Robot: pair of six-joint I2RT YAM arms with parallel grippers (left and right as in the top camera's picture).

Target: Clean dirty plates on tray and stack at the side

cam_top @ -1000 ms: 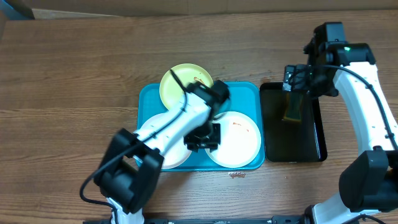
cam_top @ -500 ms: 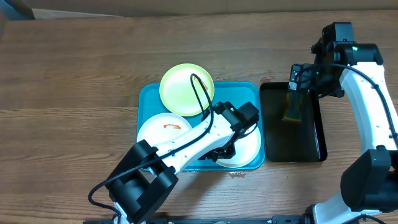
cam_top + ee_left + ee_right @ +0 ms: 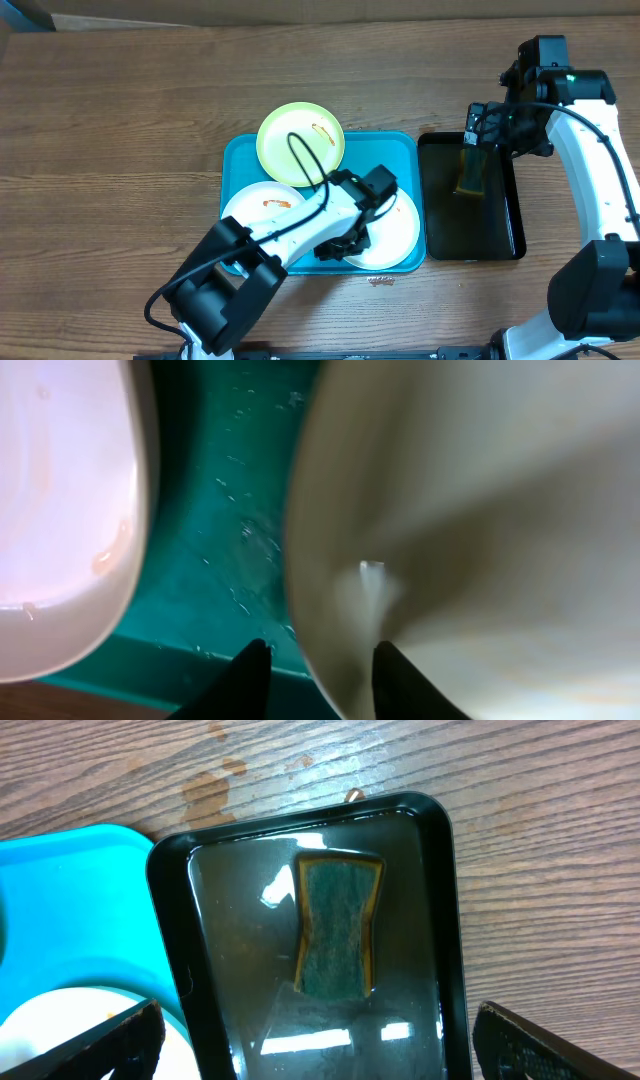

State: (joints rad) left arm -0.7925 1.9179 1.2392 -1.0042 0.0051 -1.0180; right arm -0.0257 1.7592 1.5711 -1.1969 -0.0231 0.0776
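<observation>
Pulls left gripper (image 3: 318, 662) back to near rim of right white plate (image 3: 400, 225) on tray (image 3: 238, 165), jaws narrow, straddling rim, unclamped; sets up pickup. Keeps right gripper (image 3: 320, 1045) wide above sponge (image 3: 338, 925).

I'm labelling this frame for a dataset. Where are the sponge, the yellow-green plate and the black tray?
sponge (image 3: 338, 927), right wrist view, middle of its green top face.
yellow-green plate (image 3: 278, 130), overhead view, bare surface left of centre.
black tray (image 3: 475, 232), overhead view, bare floor below the sponge.
</observation>
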